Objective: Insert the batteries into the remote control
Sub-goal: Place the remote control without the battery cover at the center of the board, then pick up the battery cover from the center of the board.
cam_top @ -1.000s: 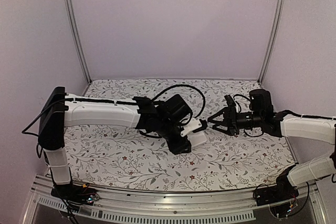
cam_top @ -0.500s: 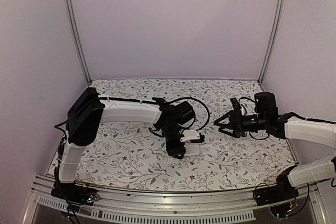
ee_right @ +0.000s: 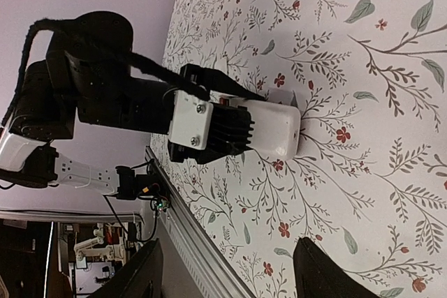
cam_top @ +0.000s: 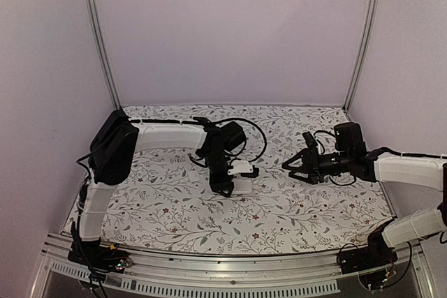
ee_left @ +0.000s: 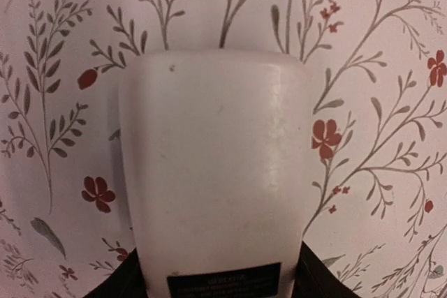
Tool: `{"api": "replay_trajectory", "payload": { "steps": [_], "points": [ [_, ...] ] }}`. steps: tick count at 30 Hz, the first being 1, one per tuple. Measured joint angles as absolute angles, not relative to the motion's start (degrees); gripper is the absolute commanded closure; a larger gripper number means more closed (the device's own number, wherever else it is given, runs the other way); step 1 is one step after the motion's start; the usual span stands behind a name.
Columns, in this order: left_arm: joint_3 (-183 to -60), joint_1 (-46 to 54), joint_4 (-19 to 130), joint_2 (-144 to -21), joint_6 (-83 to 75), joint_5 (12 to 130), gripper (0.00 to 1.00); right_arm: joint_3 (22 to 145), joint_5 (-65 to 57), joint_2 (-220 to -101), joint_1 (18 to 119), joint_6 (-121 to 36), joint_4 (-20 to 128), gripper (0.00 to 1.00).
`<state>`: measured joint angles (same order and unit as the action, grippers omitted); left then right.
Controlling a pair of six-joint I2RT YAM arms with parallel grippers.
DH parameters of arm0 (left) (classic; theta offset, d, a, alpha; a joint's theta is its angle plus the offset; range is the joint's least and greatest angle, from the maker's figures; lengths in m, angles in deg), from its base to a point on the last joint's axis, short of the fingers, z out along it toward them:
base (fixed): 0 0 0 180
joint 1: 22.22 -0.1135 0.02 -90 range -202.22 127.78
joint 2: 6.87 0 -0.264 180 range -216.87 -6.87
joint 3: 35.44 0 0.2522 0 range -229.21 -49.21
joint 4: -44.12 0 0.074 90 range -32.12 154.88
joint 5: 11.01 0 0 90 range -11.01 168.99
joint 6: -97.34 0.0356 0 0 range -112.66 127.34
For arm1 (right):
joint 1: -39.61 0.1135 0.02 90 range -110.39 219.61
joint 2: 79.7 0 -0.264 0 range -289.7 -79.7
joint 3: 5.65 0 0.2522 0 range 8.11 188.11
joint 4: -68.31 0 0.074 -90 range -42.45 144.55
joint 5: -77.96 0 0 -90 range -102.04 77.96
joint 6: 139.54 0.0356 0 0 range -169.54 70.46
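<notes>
**Top external.** The left gripper (cam_top: pixel 229 185) sits low over the middle of the floral tablecloth (cam_top: pixel 167 221), closed on the remote control (cam_top: pixel 244 186). The remote's white body sticks out to the right of the claw. The right gripper (cam_top: pixel 295 165) hangs well apart to the right with its fingers spread and nothing between them. No batteries show anywhere on the cloth.

**Left wrist.** The remote (ee_left: pixel 216 172) fills the frame, plain white face toward the lens, with a dark label at its near end. The black fingers (ee_left: pixel 318 284) pinch that end from both sides. No open recess shows on the exposed part. I cannot tell whether the far end touches the cloth.

**Right wrist.** The right claw's own two fingertips frame the bottom edge, wide apart and empty. Beyond them, the left claw holds the remote (ee_right: pixel 276 130) by one end, low over the cloth.

**Risks (judgement).**
- The remote is held by one end only, so pressing a battery into the free end could lever it round or out of the pinch.
- If the battery recess lies under the left fingers, they block access.
- With no battery in sight, the right arm would have to search for one, and a sweep could knock the remote.

**Count.** Remote: one. Batteries seen: none. Grippers: two.
</notes>
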<state>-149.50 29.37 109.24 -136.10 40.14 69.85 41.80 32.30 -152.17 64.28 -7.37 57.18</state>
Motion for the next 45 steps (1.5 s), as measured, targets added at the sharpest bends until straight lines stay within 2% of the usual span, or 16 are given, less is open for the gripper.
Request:
{"api": "replay_trajectory", "payload": {
  "steps": [7, 14, 21, 27, 32, 39, 45],
  "points": [
    [-152.03, 27.45, 109.22, -137.85, 43.87, 70.7, 0.39, 43.6, 33.02, -153.67, 64.28, -8.22, 57.12, 0.35],
    [-152.25, 27.36, 108.58, -137.87, 46.15, 70.68, 0.2, 44.34, 33.65, -154.81, 64.28, -8.48, 57.09, 0.34],
    [-150.68, 27.25, 106.35, -136.38, 46.3, 70.7, 0.13, 45.52, 33.96, -155.29, 64.28, -8.7, 56.94, 0.34],
    [-137.87, 24.26, 99.73, -120.95, 42.76, 71.4, 0.11, 46.92, 34.16, -155.95, 64.28, -9.6, 56.53, 0.35],
    [-128.69, 17.64, 92.8, -109.08, 39.15, 73.12, 0.12, 47.66, 34.18, -157.5, 64.28, -10.73, 56.24, 0.35],
    [-117.91, 10.93, 86.92, -108.19, 37.4, 73.41, 0.12, 49.02, 34.18, -159.34, 64.28, -11.87, 56.0, 0.35],
    [-116.4, 10.49, 85.65, -109.21, 37.49, 72.08, 0.12, 49.08, 34.24, -159.93, 64.28, -12.09, 56.13, 0.36]
  ]
}}
